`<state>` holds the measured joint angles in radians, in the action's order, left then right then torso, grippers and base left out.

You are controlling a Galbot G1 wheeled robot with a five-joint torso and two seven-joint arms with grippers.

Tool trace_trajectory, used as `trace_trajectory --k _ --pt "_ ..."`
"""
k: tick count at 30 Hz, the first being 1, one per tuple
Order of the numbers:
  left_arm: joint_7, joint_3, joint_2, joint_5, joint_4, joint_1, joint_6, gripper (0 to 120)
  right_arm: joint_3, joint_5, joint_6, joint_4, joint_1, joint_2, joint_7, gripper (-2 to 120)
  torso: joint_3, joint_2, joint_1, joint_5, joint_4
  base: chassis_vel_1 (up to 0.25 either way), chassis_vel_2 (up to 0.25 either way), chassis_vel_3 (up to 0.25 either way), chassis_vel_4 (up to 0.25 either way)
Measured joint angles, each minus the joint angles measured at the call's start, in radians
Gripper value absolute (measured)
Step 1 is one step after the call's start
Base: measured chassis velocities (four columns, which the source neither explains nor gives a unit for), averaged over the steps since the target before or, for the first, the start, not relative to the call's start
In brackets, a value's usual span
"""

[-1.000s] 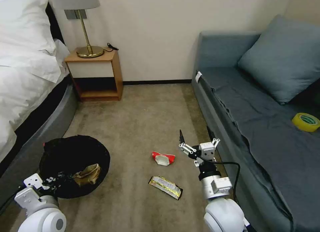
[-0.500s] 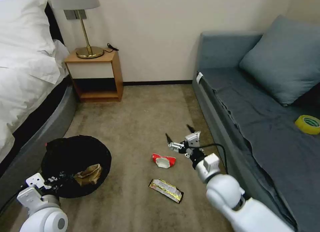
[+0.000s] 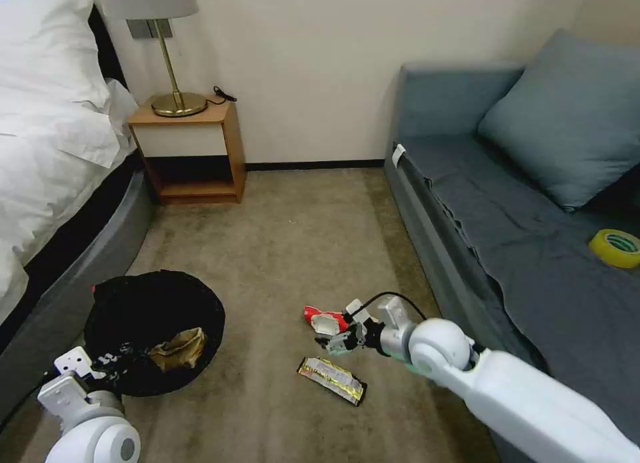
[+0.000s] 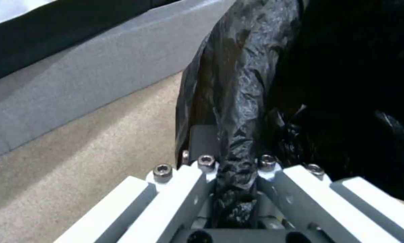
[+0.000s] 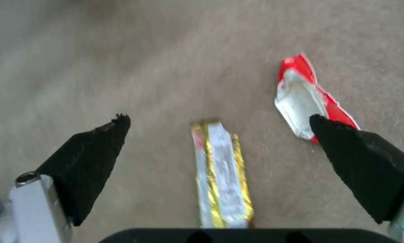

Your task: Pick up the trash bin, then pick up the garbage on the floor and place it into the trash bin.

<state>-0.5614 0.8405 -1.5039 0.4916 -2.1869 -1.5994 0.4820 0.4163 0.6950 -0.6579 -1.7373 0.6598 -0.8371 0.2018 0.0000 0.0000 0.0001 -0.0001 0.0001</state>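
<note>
On beige carpet, the left gripper [image 4: 233, 175] pinches the crinkly black liner at the rim of the round trash bin [image 3: 155, 330], which holds a crumpled brown paper bag [image 3: 175, 348]. The right gripper [image 5: 220, 148], black fingers spread apart, hangs over a flat gold wrapper [image 5: 222, 175], beside a crushed red-and-white packet [image 5: 308, 98]. A grey sofa [image 3: 520, 230] stands nearby.

A bedroom: white-sheeted bed [image 3: 47, 150], lamp [image 3: 160, 43] on wooden nightstand [image 3: 190, 146], grey sofa [image 3: 507, 203], carpet [image 3: 280, 250].
</note>
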Motion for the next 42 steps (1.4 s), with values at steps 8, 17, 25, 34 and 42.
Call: trace_trajectory --k 8,17,25,34,42 --pt "0.0 0.008 -0.006 -0.009 0.011 -0.014 -0.023 1 0.202 -0.099 0.053 0.177 -0.093 -0.038 0.032 100 0.0 0.0 0.0 0.0001 0.0 0.0 0.0 0.0 0.0" --pt "0.0 0.017 -0.005 -0.015 -0.008 -0.02 -0.02 1 0.333 -0.13 0.16 0.357 -0.133 -0.094 0.008 100 0.0 0.0 0.0 0.0002 -0.0001 0.0 0.0 0.0 0.0" --pt "0.0 0.019 -0.007 -0.02 -0.014 -0.025 -0.019 1 0.36 -0.145 0.207 0.416 -0.128 -0.123 -0.001 100 0.0 0.0 0.0 0.0001 -0.0001 0.0 0.0 0.0 0.0" --pt "-0.001 0.022 -0.001 -0.02 -0.009 -0.022 -0.02 1 0.382 -0.173 0.252 0.488 -0.095 -0.152 -0.021 100 0.0 0.0 0.0 0.0001 -0.0002 0.0 0.0 0.0 0.0" --pt "-0.001 0.021 0.001 -0.02 -0.008 -0.023 -0.02 1 0.382 -0.18 0.275 0.533 -0.091 -0.17 -0.031 100 0.0 0.0 0.0 0.0001 -0.0001 0.0 0.0 0.0 0.0"
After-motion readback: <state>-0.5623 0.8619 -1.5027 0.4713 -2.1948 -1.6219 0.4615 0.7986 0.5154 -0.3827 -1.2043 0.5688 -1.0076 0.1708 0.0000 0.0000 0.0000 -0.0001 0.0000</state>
